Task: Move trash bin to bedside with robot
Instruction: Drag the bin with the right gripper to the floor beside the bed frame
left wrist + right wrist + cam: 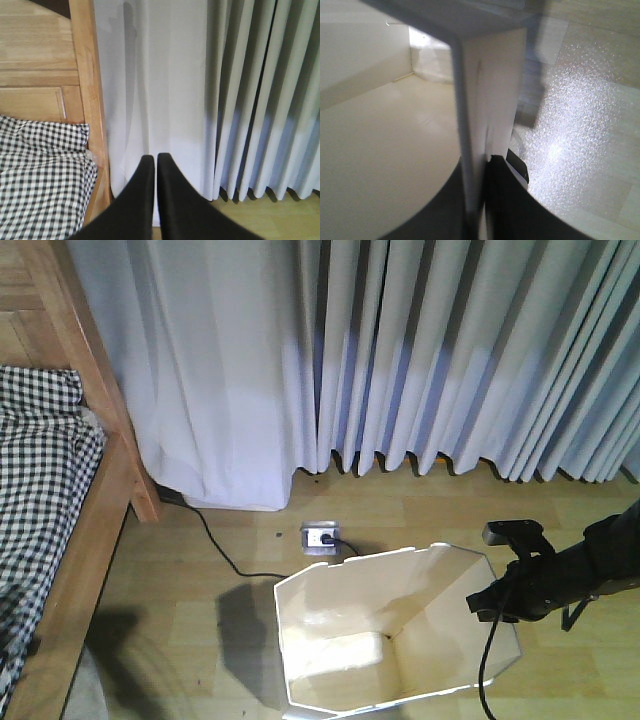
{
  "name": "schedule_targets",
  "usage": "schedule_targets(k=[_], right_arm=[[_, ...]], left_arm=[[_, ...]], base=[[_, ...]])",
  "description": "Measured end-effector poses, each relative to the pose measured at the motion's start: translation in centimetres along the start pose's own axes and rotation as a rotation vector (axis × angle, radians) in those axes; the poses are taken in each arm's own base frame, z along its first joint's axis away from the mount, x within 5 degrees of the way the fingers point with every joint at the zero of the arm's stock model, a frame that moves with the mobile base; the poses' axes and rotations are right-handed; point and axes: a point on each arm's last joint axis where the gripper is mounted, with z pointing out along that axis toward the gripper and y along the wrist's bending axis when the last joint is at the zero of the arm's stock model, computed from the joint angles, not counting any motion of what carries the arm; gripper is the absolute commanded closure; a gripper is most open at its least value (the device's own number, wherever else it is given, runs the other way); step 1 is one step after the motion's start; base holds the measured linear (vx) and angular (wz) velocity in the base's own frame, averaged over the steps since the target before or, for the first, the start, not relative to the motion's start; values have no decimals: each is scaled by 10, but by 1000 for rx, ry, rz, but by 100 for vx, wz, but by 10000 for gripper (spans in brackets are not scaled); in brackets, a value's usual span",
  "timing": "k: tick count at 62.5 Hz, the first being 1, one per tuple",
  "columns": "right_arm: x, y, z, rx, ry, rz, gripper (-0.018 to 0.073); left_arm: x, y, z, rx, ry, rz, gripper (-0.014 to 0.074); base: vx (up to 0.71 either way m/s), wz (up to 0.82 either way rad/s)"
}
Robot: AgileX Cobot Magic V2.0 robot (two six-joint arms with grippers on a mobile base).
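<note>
Two arms, one job: our right gripper pinches the right-hand wall of the trash bin, which stands on the wood floor apart from the bed at left, while the left gripper hangs pressed together and empty. We judge that the drag toward the bed should be slow and level, keeping clear of the socket and cable just behind the bin.

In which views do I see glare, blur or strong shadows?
Front view: the trash bin casts a dark shadow on the floor beside it. Left wrist view: the left end effector is a soft black silhouette. Right wrist view: the trash bin's wall is blurred, with speckled glare on the floor.
</note>
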Motion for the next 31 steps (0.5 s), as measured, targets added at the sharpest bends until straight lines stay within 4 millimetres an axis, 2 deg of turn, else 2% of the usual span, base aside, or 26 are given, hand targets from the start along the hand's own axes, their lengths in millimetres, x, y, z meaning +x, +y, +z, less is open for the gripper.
schedule_targets(k=[31], right_arm=[[0,0,0,0,0,0,566]], left_arm=[[0,0,0,0,0,0,603]], base=[[15,2]])
